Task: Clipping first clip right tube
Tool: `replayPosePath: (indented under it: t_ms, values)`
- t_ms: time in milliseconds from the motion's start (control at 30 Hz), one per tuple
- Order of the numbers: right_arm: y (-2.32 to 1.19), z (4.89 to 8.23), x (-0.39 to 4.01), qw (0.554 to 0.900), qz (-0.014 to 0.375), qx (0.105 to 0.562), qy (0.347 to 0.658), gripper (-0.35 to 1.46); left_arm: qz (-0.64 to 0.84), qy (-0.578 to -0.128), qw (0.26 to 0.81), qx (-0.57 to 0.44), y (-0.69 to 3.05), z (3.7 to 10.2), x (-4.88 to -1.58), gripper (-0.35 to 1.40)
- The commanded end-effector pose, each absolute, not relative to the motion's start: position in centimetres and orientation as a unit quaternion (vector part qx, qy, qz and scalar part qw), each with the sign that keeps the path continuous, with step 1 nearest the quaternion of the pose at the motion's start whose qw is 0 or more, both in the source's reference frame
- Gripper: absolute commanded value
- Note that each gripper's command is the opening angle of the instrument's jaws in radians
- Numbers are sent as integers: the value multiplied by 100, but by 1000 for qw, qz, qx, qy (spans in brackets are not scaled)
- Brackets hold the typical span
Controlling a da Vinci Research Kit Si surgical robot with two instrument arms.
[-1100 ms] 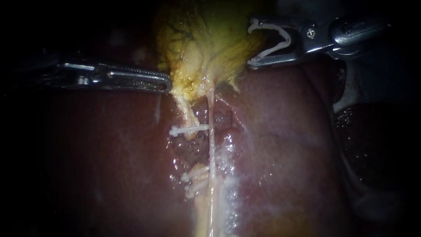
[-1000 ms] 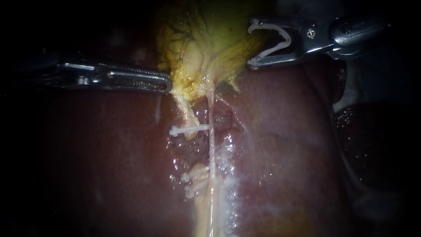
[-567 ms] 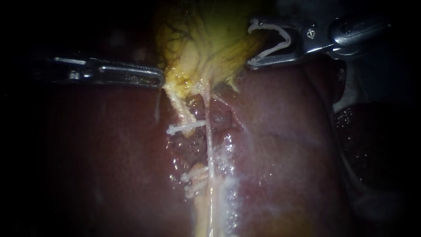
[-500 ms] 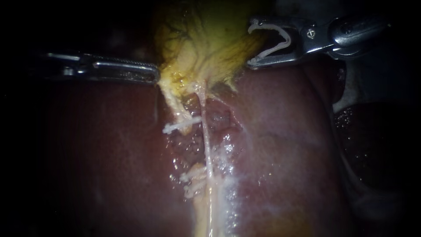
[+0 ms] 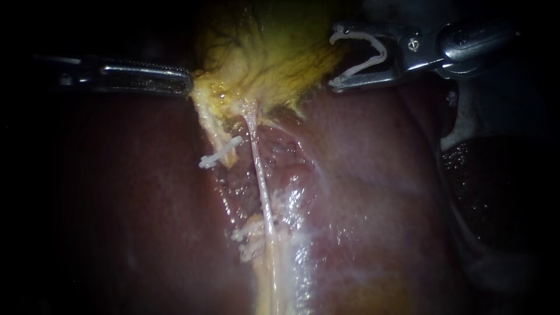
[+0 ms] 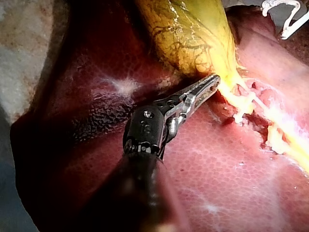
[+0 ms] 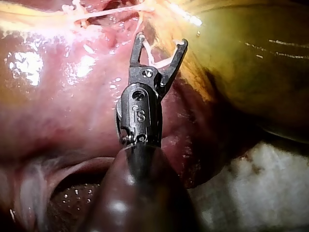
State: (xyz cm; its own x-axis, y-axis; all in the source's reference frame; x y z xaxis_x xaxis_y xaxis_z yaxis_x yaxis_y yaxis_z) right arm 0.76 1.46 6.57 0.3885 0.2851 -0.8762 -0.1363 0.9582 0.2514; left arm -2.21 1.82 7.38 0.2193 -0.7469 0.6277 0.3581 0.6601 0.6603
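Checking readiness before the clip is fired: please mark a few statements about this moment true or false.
1. The right instrument carries a loaded clip in its jaws. True.
2. That clip encircles the right tube. False: it sits clear of the tube, beside the gallbladder.
3. The left instrument grips the gallbladder's edge. True.
4. No clip is on any tube. False: a placed clip sits across the left tube.

Dark-veined yellow gallbladder [image 5: 268, 52], white clip [image 5: 383, 53]
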Motion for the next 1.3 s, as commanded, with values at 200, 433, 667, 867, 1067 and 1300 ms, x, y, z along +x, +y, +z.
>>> replayPosePath:
  t_ms: [200,433,667,867,1067,1300]
  values:
    - [144,655,75,824,114,89,548,57,-365,-507,757,191,182,737,-221,-35]
    - [139,651,77,813,108,124,558,54,-365,-507,757,191,182,737,-221,-35]
    - [130,654,78,804,122,163,560,54,-365,-507,757,191,182,737,-221,-35]
    - [117,657,84,796,129,192,559,54,-365,-507,757,191,182,737,-221,-35]
    - [100,663,92,789,135,221,557,54,-365,-507,757,191,181,738,-221,-35]
    - [77,677,99,783,139,250,552,54,-365,-507,757,191,182,738,-221,-35]
